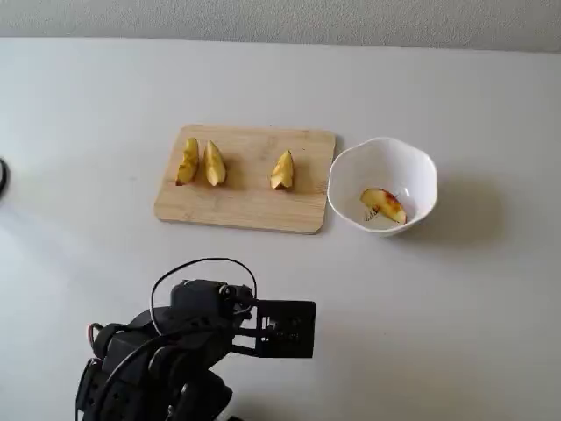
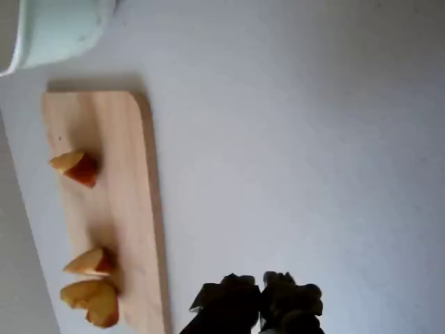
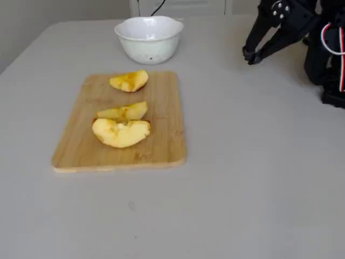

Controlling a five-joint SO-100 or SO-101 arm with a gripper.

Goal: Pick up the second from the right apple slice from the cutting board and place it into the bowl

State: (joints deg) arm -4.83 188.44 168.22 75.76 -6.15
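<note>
apple slice point(image 1: 383, 205) in bowl point(image 1: 421, 164), long axis diagonal, upper-left to lower-right

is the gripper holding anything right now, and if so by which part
Nothing is held. The gripper hangs over bare table with its jaws shut and empty. One apple slice lies in the bowl; three remain on the cutting board.

Likely a home or hobby tabletop setup, not a proper kitchen. A plain pale grey table point(image 1: 456, 333) is filling every view, running up to a bare light wall point(image 1: 351, 17) at the back. Kitchen items are sitting on it: a wooden cutting board point(image 1: 250, 203) carrying apple slices point(image 1: 282, 170) and a white lobed bowl point(image 1: 421, 167). A small black robot arm point(image 1: 175, 351) with loose exposed cabling is sharing the same surface.
</note>
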